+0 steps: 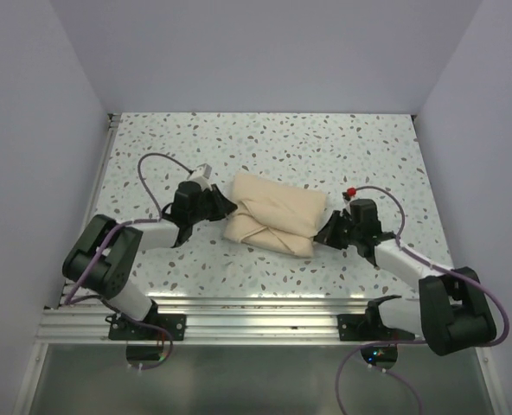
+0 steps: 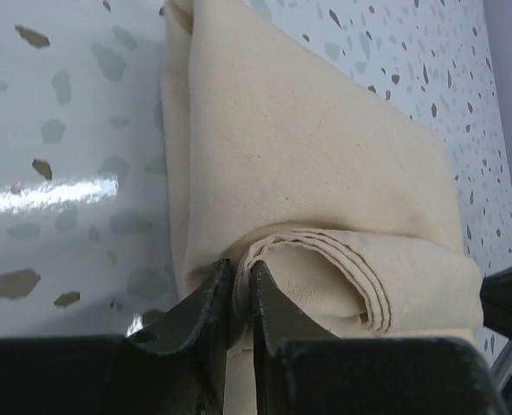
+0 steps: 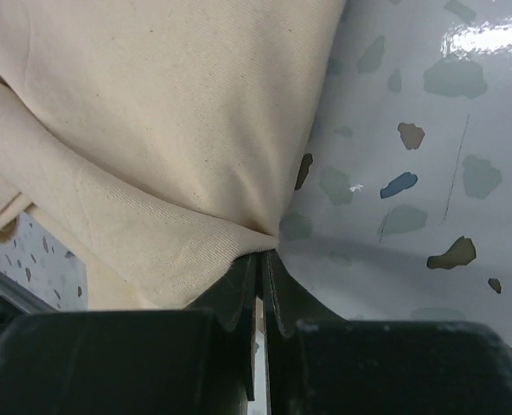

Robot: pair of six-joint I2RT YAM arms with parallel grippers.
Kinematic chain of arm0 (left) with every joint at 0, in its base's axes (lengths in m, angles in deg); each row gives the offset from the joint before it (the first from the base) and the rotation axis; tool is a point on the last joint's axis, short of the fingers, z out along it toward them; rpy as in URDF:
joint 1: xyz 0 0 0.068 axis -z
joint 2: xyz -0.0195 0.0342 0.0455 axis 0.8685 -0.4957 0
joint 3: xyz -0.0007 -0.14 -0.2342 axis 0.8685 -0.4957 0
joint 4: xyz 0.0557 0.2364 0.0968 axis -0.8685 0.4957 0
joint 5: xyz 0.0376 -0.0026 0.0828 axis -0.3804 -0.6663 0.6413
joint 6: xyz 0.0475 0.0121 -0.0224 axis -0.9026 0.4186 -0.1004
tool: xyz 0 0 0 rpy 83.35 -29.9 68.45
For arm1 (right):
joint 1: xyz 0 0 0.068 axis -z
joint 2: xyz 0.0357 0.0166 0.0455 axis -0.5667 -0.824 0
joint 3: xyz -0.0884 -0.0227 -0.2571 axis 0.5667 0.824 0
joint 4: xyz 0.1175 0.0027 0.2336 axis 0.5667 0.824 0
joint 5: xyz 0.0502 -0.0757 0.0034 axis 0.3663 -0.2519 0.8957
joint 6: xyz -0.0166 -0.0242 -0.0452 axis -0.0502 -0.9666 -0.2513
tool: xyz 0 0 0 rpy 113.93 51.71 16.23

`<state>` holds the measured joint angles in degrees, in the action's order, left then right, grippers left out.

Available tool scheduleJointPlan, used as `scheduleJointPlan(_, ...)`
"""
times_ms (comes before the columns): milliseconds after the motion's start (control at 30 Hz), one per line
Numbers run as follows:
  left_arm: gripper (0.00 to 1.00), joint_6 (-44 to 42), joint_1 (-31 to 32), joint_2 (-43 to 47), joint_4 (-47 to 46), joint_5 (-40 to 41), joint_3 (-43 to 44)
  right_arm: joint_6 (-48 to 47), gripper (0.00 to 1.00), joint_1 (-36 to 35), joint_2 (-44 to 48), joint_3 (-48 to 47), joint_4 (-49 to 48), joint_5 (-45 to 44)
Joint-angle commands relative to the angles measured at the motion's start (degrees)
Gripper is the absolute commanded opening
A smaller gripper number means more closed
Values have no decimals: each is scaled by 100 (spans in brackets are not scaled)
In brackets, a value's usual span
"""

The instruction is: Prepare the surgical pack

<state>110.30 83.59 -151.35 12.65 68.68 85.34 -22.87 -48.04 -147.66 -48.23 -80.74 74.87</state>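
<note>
My left gripper (image 2: 241, 275) nips a stitched fold of the pillow-shaped tan-beige cloth bundle (image 1: 273, 214) — my right gripper (image 3: 262, 259), jaws pressed together, pinches its opposite corner.

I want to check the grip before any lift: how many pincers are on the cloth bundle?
2. The left pincer nips a fold at the left end of the cloth bundle; the right pincer pinches its near right corner. None is hidden.

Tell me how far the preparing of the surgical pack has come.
Done: the cloth bundle lies wrapped and closed on the table; no tray or instruments show. In hand: the left gripper and the right gripper each pinch cloth at opposite ends. Remaining: probably tucking those ends and letting go.
</note>
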Motion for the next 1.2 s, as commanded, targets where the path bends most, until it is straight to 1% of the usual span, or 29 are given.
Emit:
scheduleJointPlan(0,14,95,121,-895,202,97,498,101,0,-326,187,299,258,-241)
scheduleJointPlan(133,13,78,130,-1632,236,307,1341,267,0,-607,626,484,372,-478)
scheduleJointPlan(167,13,51,130,-1756,332,325,1708,294,0,-756,775,519,424,-505)
scheduleJointPlan(233,12,16,130,-2073,386,334,2166,390,0,-906,882,528,469,-627)
scheduleJointPlan(267,12,16,121,-2144,360,308,2265,408,0,-1055,969,519,530,-672)
scheduleJointPlan(333,15,-19,130,-2267,368,334,2493,435,1,-1118,1049,502,583,-698)
scheduleJointPlan(367,18,-54,130,-2259,403,360,2529,409,7,-1135,1084,467,679,-698)
scheduleJointPlan(400,25,-98,130,-2198,447,396,2564,400,11,-1135,1180,432,749,-725)
scheduleJointPlan(433,29,-203,121,-2145,517,544,2608,330,20,-1135,1233,397,829,-760)
scheduleJointPlan(467,34,-256,112,-2075,674,632,2617,286,25,-1135,1295,309,995,-838)
scheduleJointPlan(500,40,-396,104,-1891,745,711,2617,242,30,-1135,1443,248,1092,-900)
scheduleJointPlan(533,43,-458,86,-1794,824,895,2600,102,39,-1135,1505,177,1189,-953)
scheduleJointPlan(600,47,-642,68,-1478,1114,1089,2591,-56,46,-1135,1637,-77,1470,-1032)
scheduleJointPlan(633,47,-704,42,-1372,1211,1264,2547,-249,49,-1135,1647,-183,1558,-1058)
scheduleJointPlan(667,48,-757,33,-1249,1386,1353,2530,-346,55,-1135,1647,-401,1759,-1094)
scheduleJointPlan(700,52,-801,25,-1022,1492,1389,2512,-452,58,-1135,1638,-508,1848,-1129)
scheduleJointPlan(733,54,-889,-2,-932,1598,1711,2460,-670,59,-1135,1594,-622,1927,-1138)
scheduleJointPlan(800,57,-994,-37,-687,1896,1863,2450,-856,63,-1127,1568,-921,2112,-1173)
scheduleJointPlan(933,60,-1100,-46,-326,2450,2197,2380,-1365,63,-1135,1480,-1369,2270,-1129)
scheduleJointPlan(967,61,-1109,-46,-247,2503,2241,2354,-1410,63,-1135,1419,-1562,2332,-1103)
scheduleJointPlan(1067,61,-1136,-46,113,2679,2347,2161,-1498,61,-1144,1374,-1747,2306,-840)
scheduleJointPlan(1167,61,-1145,-46,491,2715,2295,1880,-1507,62,-1153,1435,-1748,2253,-419)
